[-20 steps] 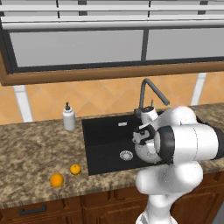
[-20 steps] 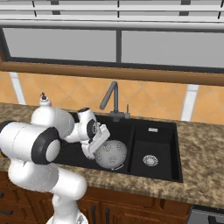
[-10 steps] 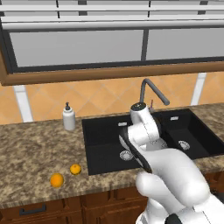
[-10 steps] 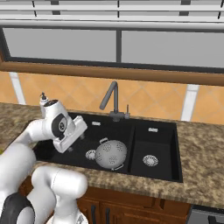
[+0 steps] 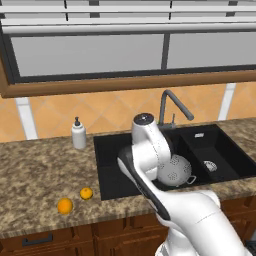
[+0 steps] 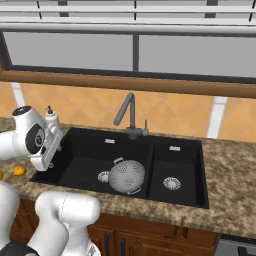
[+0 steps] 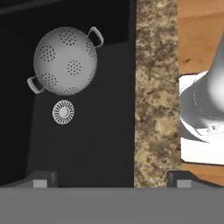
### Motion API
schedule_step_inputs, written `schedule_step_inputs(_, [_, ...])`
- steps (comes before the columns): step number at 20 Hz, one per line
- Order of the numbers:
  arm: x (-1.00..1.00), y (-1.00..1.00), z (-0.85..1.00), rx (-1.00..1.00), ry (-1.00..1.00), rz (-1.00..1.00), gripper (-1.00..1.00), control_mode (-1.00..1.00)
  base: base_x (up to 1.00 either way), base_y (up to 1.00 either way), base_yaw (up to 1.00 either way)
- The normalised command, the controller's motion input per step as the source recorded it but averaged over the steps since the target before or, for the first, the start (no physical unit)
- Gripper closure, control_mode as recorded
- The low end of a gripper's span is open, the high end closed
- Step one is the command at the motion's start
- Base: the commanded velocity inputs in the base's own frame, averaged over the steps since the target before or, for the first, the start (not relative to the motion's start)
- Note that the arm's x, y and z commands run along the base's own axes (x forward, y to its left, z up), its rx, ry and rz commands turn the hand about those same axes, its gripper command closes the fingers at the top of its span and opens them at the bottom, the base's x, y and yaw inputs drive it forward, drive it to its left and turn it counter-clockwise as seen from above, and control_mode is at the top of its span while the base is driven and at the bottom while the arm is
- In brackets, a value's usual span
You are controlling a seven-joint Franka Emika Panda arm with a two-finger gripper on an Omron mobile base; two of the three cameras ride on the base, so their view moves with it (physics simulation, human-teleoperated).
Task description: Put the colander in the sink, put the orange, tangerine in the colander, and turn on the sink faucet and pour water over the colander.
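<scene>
The jaws stand wide apart and grip nothing; in the hand view the two dark finger tips point(image 7: 41, 178) sit far apart at the bottom edge. The gripper point(image 6: 50, 150) hangs above the left edge of the sink point(image 6: 85, 150), pointing down over the front rim.

The colander point(image 7: 65, 61) lies in the left basin, apparently dome-side up, just beside the round steel drain point(image 7: 63, 112). Both loop handles are visible on its rim. It is clear of the jaws.

The sink faucet point(image 6: 127, 112) stands behind the basins.

Two orange fruits rest on the granite surface point(image 5: 35, 175) left of the sink: a larger one point(image 5: 64, 205) and a smaller one point(image 5: 86, 193), near each other. A white soap bottle point(image 5: 78, 134) stands behind them.
</scene>
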Motion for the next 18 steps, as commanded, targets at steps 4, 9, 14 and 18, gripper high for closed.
schedule_step_inputs(4, [0.0, 0.61, 0.0, 0.13, 0.23, 0.81, -1.0, -1.0, 0.0, 0.0, 0.0])
schedule_step_inputs(9, [0.0, 0.51, -0.16, 0.14, 0.16, 0.87, -1.0, -1.0, 0.0, 0.0, 0.0])
schedule_step_inputs(14, [-0.02, 0.98, -0.42, 0.0, 0.08, 0.58, -1.0, -1.0, 0.0, 0.0, 0.0])
schedule_step_inputs(18, [-0.04, 1.0, -0.36, -0.02, 0.13, 0.52, -1.0, -1.0, 0.0, 0.0, 0.0])
